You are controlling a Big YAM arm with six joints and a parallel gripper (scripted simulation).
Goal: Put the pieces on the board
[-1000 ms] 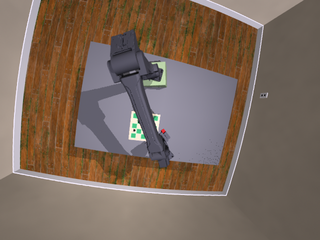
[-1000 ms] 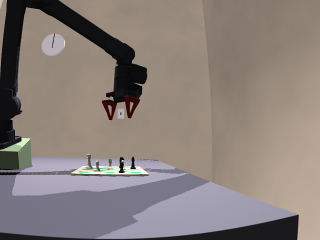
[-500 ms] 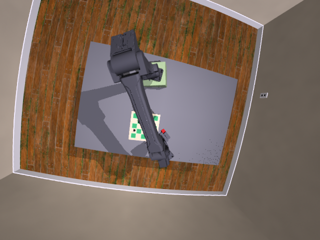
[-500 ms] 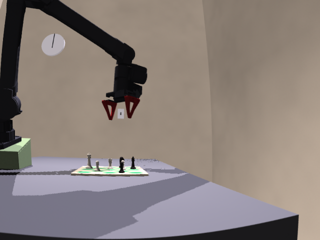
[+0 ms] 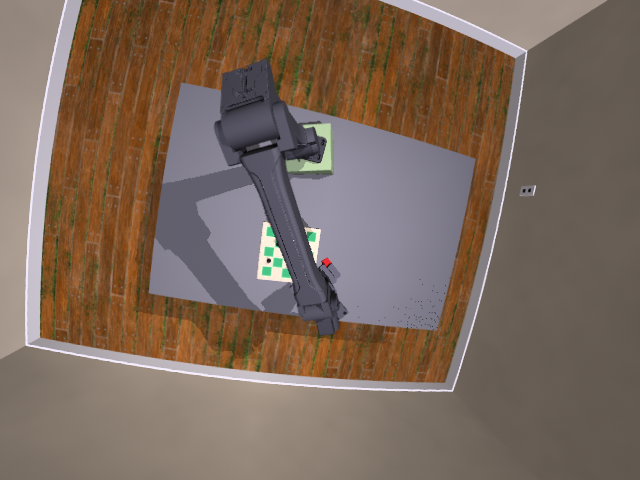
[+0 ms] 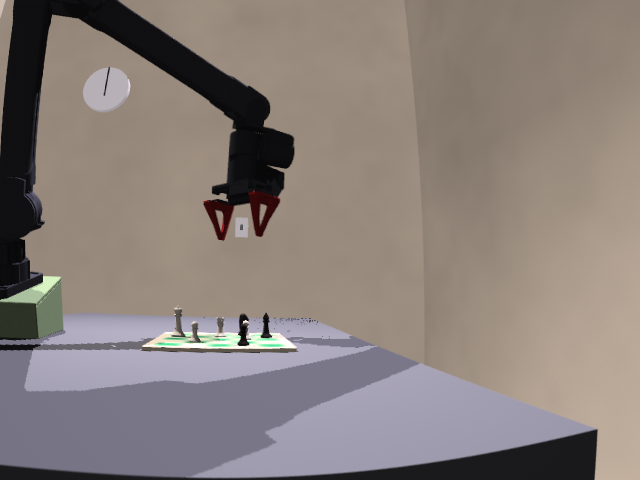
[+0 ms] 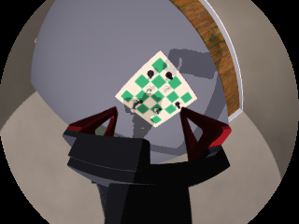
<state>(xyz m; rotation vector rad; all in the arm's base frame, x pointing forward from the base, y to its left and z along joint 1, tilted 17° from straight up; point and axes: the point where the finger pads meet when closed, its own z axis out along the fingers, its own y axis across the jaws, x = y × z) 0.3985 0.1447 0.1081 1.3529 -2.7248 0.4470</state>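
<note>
My gripper (image 6: 240, 237) (image 7: 149, 110) is open and empty, high above the board, fingers pointing down. The chessboard (image 5: 260, 260) (image 6: 217, 349) (image 7: 192, 98) lies on the table, partly hidden by my arm in the top view. A tall white piece (image 6: 178, 322), possibly the queen, stands upright on it. A bulky black piece (image 6: 243, 317), possibly the knight, stands partly hidden behind other pieces. Another black piece (image 6: 266, 326) and a small white piece (image 6: 194, 332) also stand upright there. I see no piece beside the board. Exact kinds and squares are too small to tell.
The green base block (image 5: 324, 167) (image 6: 20, 317) carries the arm, behind the board. More pieces stand close together on the board, including a white piece (image 6: 220, 326) and a black piece (image 6: 242, 336). The table edge (image 6: 516, 400) lies beyond the board.
</note>
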